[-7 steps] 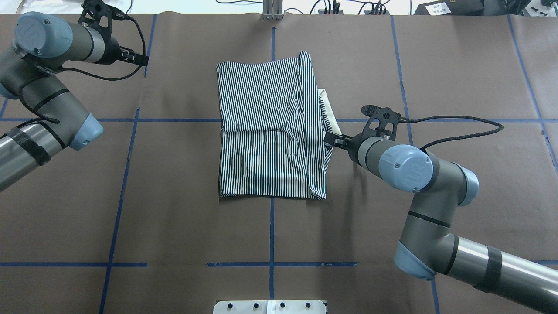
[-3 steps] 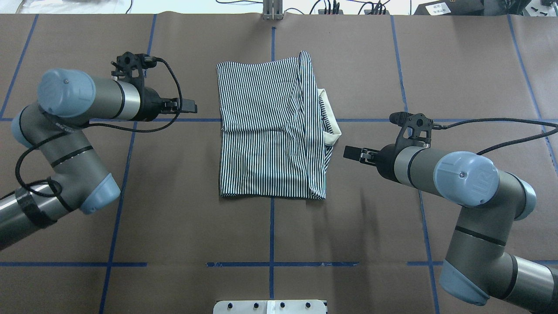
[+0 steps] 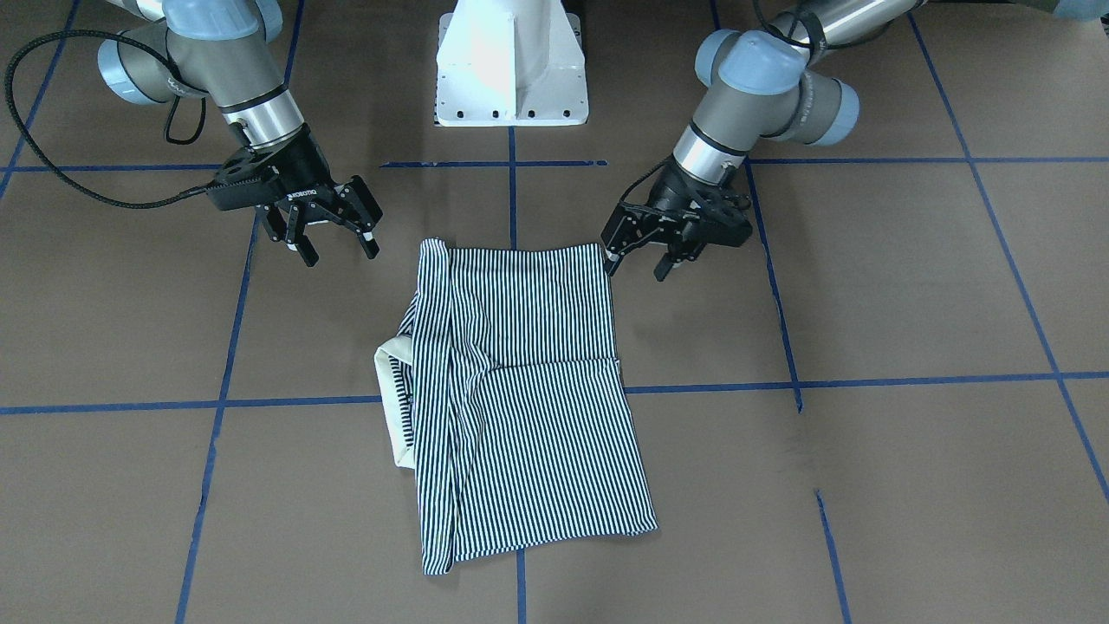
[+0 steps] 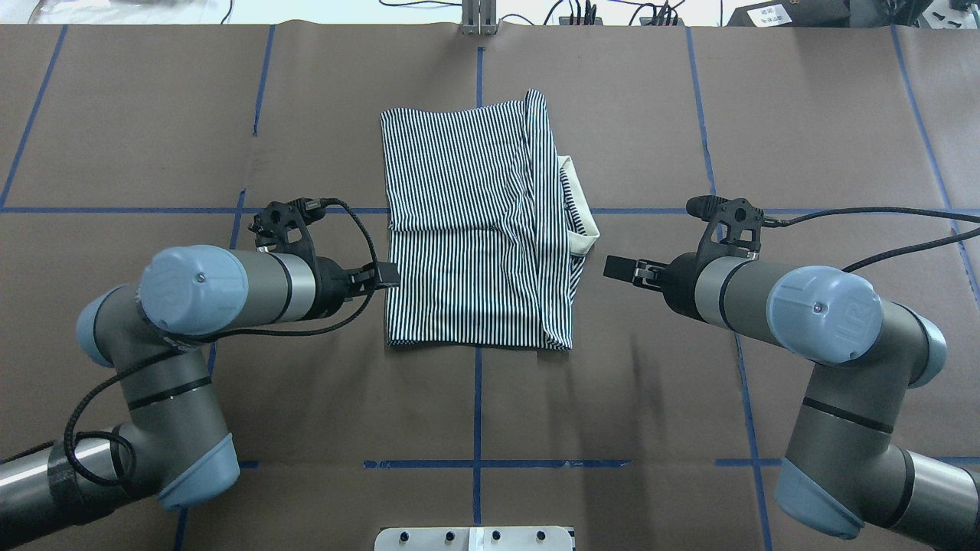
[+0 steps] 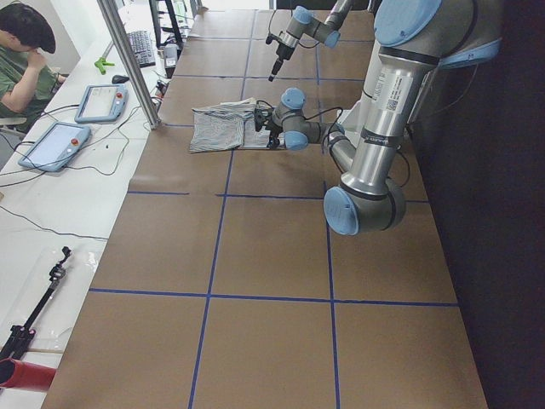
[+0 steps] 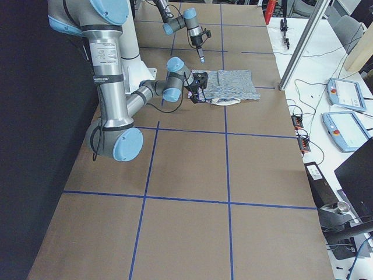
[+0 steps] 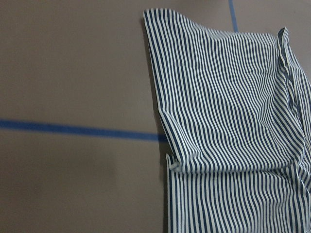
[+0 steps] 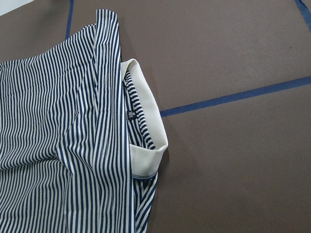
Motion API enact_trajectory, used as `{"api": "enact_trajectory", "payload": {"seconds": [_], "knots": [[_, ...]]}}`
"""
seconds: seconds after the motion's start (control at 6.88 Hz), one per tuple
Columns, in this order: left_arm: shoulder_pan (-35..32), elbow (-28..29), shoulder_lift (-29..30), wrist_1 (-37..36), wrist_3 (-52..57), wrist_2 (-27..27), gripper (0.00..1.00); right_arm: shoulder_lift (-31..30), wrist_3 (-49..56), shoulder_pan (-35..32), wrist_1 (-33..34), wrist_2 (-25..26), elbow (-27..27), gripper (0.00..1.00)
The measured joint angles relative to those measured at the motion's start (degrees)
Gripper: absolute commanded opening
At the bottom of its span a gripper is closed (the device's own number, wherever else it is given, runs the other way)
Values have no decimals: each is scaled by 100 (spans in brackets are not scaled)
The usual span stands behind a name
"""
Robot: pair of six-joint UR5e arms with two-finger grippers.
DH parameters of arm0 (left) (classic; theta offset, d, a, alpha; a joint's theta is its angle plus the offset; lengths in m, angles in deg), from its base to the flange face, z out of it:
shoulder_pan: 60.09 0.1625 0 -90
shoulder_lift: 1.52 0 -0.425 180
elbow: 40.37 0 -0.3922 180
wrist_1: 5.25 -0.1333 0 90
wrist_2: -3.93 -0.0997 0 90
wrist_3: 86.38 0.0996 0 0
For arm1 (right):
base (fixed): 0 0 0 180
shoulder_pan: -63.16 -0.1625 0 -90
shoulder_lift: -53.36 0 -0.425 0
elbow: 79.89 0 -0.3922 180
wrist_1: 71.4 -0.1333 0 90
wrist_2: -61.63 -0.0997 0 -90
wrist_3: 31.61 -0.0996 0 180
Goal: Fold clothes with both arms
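The striped polo shirt (image 4: 475, 229) lies folded into a rectangle at the table's middle, also seen in the front view (image 3: 520, 399). Its cream collar (image 4: 583, 218) pokes out on the right edge and shows in the right wrist view (image 8: 146, 121). My left gripper (image 4: 387, 275) is open and empty, right at the shirt's left edge near the front corner (image 3: 637, 269). My right gripper (image 4: 616, 268) is open and empty, a short gap right of the shirt (image 3: 340, 251). The left wrist view shows the shirt's left edge (image 7: 228, 121) and no fingers.
Blue tape lines (image 4: 476, 383) grid the brown table cover. The white pedestal base (image 3: 511, 69) stands at the robot's side. An operator (image 5: 21, 51) sits at a side table with control tablets (image 5: 102, 102). Cables lie along the far edge (image 4: 582, 11).
My left arm has swung in from the far left corner to the shirt's left edge. My right gripper pulled back rightward from the shirt's collar side, then held still.
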Motion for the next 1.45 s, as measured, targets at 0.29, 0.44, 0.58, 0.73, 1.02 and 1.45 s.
{"api": "enact_trajectory", "payload": {"seconds": [0.29,0.44,0.58,0.73,1.02,1.45], "knots": [[245,51,105,-302,-279,-196,57,9,0,-7,0,2,2,100],[273,114,155,-372,-300,-213,57,11,0,-12,0,5,2,100],[284,218,239,-442,-302,-218,57,12,-1,-15,0,6,2,100],[290,300,291,-475,-303,-219,57,12,-1,-17,0,7,2,100],[305,356,316,-490,-303,-220,57,11,-6,-17,0,7,2,100],[376,390,317,-492,-305,-220,57,10,-9,-18,0,7,-6,100]]}}
